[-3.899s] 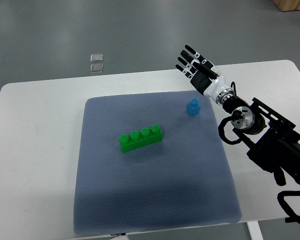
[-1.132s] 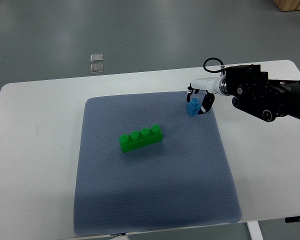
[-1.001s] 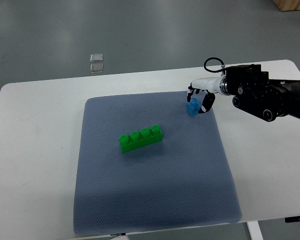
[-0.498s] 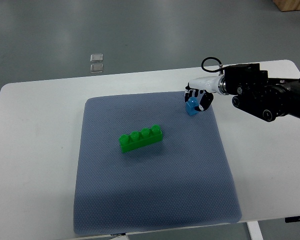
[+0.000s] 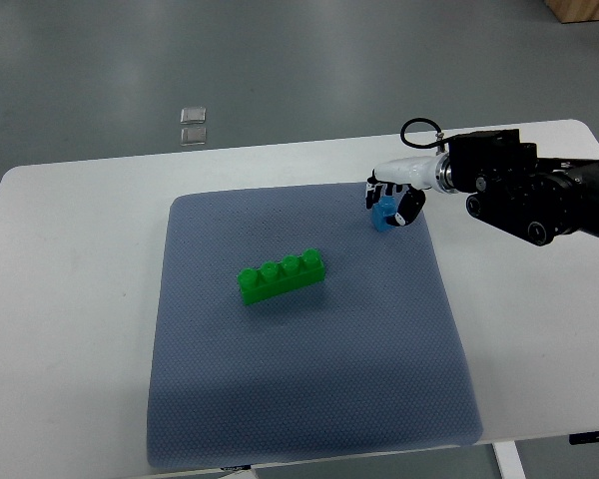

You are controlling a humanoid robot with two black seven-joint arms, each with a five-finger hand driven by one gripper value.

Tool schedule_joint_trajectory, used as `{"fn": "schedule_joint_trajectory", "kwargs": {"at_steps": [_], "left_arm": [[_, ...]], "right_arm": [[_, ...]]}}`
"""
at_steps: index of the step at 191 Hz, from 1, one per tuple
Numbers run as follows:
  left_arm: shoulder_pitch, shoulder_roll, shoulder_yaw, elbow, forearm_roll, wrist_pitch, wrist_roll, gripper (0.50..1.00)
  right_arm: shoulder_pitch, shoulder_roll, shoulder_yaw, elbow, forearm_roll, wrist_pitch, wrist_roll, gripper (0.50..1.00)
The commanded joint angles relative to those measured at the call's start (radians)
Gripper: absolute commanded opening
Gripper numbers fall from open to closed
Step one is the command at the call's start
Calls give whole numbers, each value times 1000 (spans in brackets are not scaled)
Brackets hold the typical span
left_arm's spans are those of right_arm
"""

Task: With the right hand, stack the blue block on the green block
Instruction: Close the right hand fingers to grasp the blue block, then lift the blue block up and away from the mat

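A small blue block (image 5: pixel 384 215) is at the far right of the blue-grey mat (image 5: pixel 309 389). My right hand (image 5: pixel 391 200) comes in from the right edge and its fingers are curled around the blue block, which is partly hidden by them. I cannot tell whether the block still rests on the mat. A long green block (image 5: pixel 282 275) with a row of studs lies on the mat's middle, well to the left of and nearer than the hand. The left arm is out of view.
The mat lies on a white table (image 5: pixel 70 299). Two small clear squares (image 5: pixel 192 125) lie on the floor beyond the table's far edge.
My right hand came down from an open pose beyond the blue block, turned palm toward it, and closed its fingers around the block. The green block has not moved.
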Motion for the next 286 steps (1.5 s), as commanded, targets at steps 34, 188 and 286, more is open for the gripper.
{"fn": "schedule_joint_trajectory", "kwargs": {"at_steps": [34, 188, 286], "left_arm": [[3, 0, 0, 1, 0, 0, 0, 1000], [5, 0, 2, -3, 0, 0, -2, 1000], [3, 0, 2, -9, 2, 0, -2, 1000]], "right_arm": [[0, -1, -2, 0, -25, -1, 22, 609], [314, -200, 0, 401, 108, 67, 41, 539], [641, -175, -161, 520, 352, 162, -25, 535]]}}
